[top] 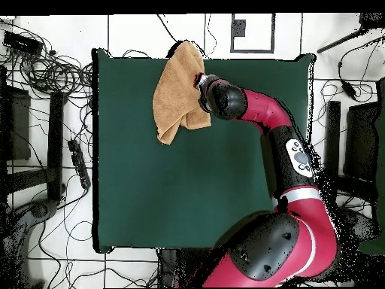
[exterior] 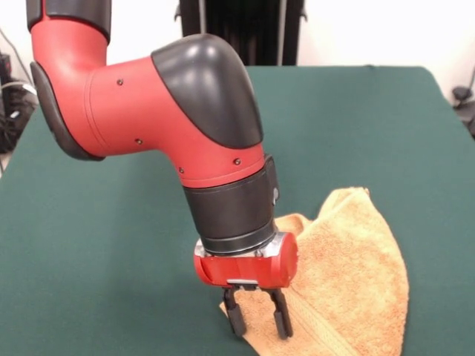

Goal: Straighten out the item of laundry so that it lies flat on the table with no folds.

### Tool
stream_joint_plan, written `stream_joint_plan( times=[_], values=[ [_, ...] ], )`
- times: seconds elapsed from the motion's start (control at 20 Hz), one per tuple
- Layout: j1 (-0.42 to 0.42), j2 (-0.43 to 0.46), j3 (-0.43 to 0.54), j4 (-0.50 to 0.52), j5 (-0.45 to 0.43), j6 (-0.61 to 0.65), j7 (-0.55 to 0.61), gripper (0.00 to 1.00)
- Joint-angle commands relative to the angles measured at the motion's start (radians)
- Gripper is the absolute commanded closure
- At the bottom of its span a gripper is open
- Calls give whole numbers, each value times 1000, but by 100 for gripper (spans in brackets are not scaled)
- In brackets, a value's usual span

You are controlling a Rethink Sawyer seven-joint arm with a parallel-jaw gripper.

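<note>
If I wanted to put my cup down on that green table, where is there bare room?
Most of the dark green felt table is bare: everything between the orange-yellow terry towel and the edge nearest the robot's base. It is crowded only at the far edge, where the open gripper of the red and black arm hangs over the towel.

The towel point(exterior: 356, 274) is fluffy orange-yellow terry cloth with a flatter woven band. The worktop point(exterior: 111, 245) wears matt dark green felt-like cloth. The arm point(exterior: 148, 104) has smooth, slightly glossy red and black plastic shells; the claw point(exterior: 259, 320) fingers look matt black.
</note>
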Motion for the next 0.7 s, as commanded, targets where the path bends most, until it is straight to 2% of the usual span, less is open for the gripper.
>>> stream_joint_plan(
  times=[0.05, 0.5, 0.55, 0.7],
  values=[
    [61, 56, -26, 20, -47, 65, -86, 0],
    [59, 62, -21, 26, -43, 56, -85, 0],
    [60, 62, -22, 25, -42, 62, -83, 100],
    [62, 61, -25, 23, -43, 62, -81, 100]
  ],
)
